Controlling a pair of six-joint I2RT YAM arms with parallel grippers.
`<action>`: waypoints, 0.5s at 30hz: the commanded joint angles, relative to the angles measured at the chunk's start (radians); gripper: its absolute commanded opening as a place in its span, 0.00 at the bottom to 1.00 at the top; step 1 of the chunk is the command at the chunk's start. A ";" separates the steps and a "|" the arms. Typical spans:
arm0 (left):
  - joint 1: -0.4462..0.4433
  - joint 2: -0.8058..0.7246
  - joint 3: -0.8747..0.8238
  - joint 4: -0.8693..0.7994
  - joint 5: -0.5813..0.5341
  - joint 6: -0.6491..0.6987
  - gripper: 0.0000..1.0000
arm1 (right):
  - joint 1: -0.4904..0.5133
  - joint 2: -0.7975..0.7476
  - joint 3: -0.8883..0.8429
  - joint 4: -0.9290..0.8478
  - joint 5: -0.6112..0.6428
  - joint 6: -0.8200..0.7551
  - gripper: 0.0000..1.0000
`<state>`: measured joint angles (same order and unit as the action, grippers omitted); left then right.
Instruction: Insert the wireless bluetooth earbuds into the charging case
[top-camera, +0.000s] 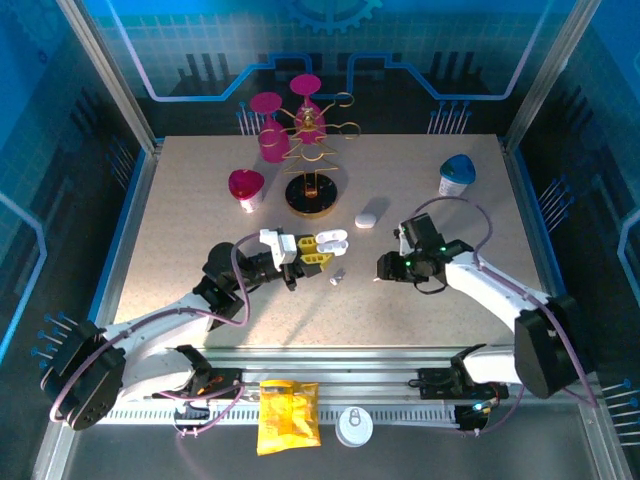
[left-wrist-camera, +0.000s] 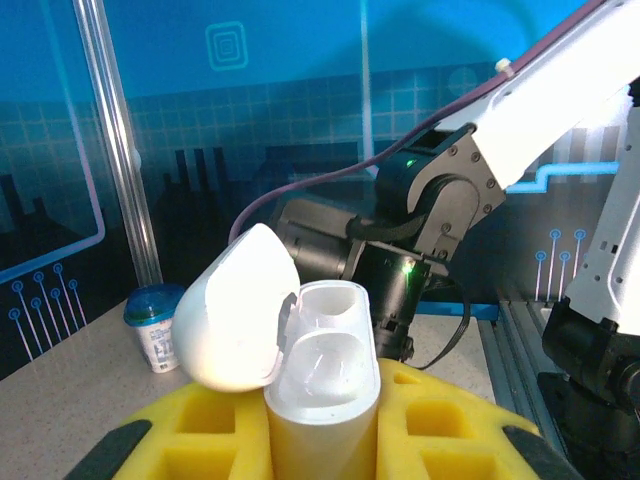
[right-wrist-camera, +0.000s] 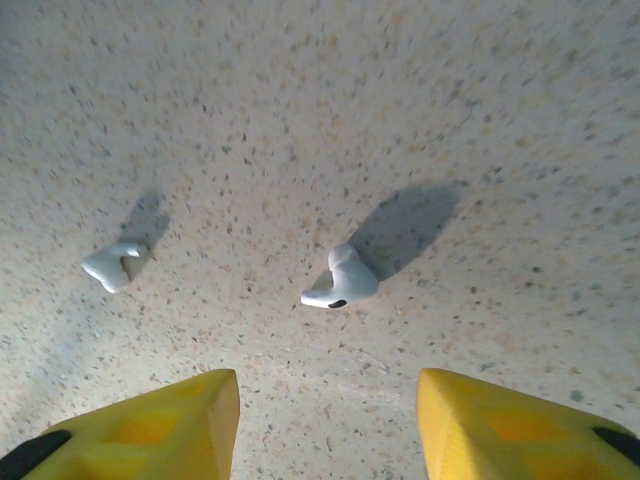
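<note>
**On the tabletop, an open case waits for its earbuds**

At the left of the tabletop (top-camera: 190, 220), the left pincer (top-camera: 314, 250) is clenched on the charging case (left-wrist-camera: 325, 385). It holds the case upright off the surface with the lid (left-wrist-camera: 235, 315) flipped back. That pose looks deliberate: the open wells face up and toward the other arm, steady enough to take something set into them. The wells appear empty, so nothing seems to have been inserted yet.

Just right of the case, two white earbuds (top-camera: 338, 275) lie loose on the bare surface. In the right wrist view the middle earbud (right-wrist-camera: 340, 280) sits straight ahead of the fingers. The other earbud (right-wrist-camera: 115, 265) lies well off to one side.

Further right, the right pincer (right-wrist-camera: 328, 425) hangs low over the surface, released, with its yellow fingertips (right-wrist-camera: 170, 425) spread and grasping nothing. The gap lines up with the middle earbud, which suggests that one is the pick target. The piece is tiny and rounded, so a slightly off-centre squeeze could flick it away. A second, closed white case (top-camera: 370, 216) rests behind, apart from the action.
</note>
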<state>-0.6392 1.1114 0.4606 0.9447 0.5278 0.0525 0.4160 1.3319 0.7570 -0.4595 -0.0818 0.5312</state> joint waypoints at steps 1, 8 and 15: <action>0.007 -0.023 -0.018 0.002 -0.008 0.015 0.15 | 0.034 0.062 0.010 0.023 0.008 0.041 0.47; 0.008 -0.047 -0.030 -0.017 -0.017 0.016 0.15 | 0.078 0.131 0.042 0.056 0.003 0.027 0.40; 0.009 -0.060 -0.030 -0.022 -0.015 0.015 0.15 | 0.181 0.215 0.177 0.000 0.041 -0.104 0.40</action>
<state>-0.6384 1.0790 0.4400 0.9165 0.5198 0.0551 0.5659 1.5116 0.8673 -0.4332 -0.0704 0.4976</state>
